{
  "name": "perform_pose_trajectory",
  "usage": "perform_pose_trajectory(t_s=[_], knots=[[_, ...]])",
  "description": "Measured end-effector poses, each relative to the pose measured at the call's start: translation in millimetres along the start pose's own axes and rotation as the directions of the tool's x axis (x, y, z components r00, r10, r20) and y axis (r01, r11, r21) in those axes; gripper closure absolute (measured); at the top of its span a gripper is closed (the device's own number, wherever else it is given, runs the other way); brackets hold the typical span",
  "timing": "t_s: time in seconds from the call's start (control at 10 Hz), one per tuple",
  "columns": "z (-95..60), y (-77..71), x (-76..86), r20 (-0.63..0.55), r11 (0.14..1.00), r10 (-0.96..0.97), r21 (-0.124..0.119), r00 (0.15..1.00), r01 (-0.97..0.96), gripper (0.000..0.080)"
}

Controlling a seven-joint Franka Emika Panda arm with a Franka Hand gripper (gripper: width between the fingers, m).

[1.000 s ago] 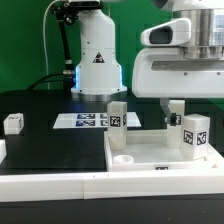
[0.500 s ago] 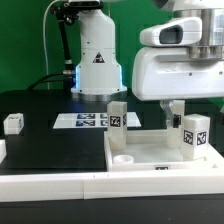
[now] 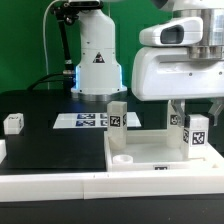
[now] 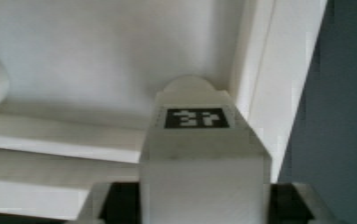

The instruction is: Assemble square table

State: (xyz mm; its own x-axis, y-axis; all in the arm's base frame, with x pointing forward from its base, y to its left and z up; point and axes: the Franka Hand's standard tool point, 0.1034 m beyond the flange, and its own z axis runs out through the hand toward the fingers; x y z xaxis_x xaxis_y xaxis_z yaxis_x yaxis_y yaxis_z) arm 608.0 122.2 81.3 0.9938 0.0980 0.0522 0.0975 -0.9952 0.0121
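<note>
- Exterior view: the tool (image 3: pixel 197 114) is hanging down from the big white wrist on the exterior view's right, with one finger on each side of the gripped leg (image 3: pixel 197 137).
- The gripped leg is standing upright, its black-and-white tag facing the camera, over the part of the square tabletop (image 3: pixel 150 152) on the exterior view's right. Whether its foot is resting on the slab cannot be told.
- The square tabletop is lying flat on the dark counter (image 3: pixel 40 140), raised rim up.
- The standing leg (image 3: pixel 118 116) is sitting upright at the slab's back edge, well apart from the tool.
- The loose leg (image 3: pixel 13 123) is lying on the counter far out on the exterior view's left.
- The marker board (image 3: pixel 82 120) is lying flat behind the slab, in front of the robot base (image 3: pixel 96 55).
- The border bars (image 3: pixel 60 185) are running along the front.
- Wrist view: the tool (image 4: pixel 203 205) is clamping the gripped leg (image 4: pixel 201 150). The dark pads (image 4: pixel 114 203) are pressing against both its sides with no gap showing.
- The leg's tag is facing the camera, and the leg is standing just beside the tabletop's raised rim, with the slab's white floor (image 4: pixel 104 60) around it.
</note>
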Motion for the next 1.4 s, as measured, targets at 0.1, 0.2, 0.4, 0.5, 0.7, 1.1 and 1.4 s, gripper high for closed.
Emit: perform_pose_trajectory(t_s=[0.1,0.2,0.4,0.5,0.7,1.1,1.4], knots=[[0.0,0.0,0.0,0.0,1.0,0.001,0.0,1.0,-0.001,0.0509],[0.1,-0.1,0.0,0.0,0.999,0.042,0.001,0.999,-0.042,0.0509],[0.3,-0.3,-0.1,0.001,0.982,0.189,0.003,0.982,-0.189,0.0509],[0.4,-0.1,-0.1,0.001,0.975,0.224,0.003,0.975,-0.224,0.0508],[1.6,1.5,1.4,0.0,0.892,0.453,0.003,0.892,-0.453,0.0508],[2.4,3.9,1.4,0.002,0.583,0.812,0.015,0.583,-0.812,0.0507],[2.5,5.4,0.6,0.012,0.381,0.924,0.01,0.381,-0.925,0.0506]])
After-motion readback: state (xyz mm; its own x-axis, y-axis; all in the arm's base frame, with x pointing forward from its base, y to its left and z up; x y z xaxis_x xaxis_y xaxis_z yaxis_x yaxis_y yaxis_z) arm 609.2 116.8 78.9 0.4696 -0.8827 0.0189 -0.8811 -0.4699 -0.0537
